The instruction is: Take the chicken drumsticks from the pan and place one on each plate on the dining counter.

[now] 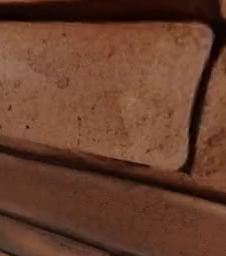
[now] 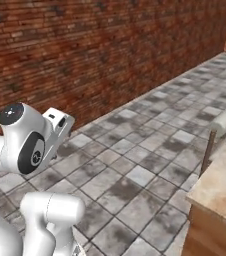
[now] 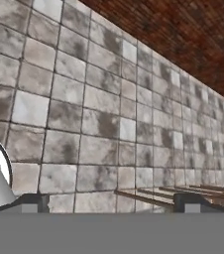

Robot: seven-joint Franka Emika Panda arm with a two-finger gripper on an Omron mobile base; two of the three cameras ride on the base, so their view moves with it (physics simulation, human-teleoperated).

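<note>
1. The gripper shows in the hand view as two small dark fingertips set far apart near the bottom, so the jaws stand wide open with nothing between them and nothing held.
2. Beyond the fingertips lies a tiled floor of grey-and-white mottled square slabs, running off to a red-brown brick wall at the far upper right.
3. In the right base view the white arm with dark joints rises at the lower left, above the same tiled floor.
4. The dining counter appears at the right edge of the right base view: a beige-marbled stone top on a brown wooden base, of which only a corner is visible.
5. Just past that corner, thin dark upright posts and a pale rounded object stand on the floor; what they are I cannot tell.
6. The left base view faces the reddish-brown bricks very close, with dark mortar joints between them.
</note>
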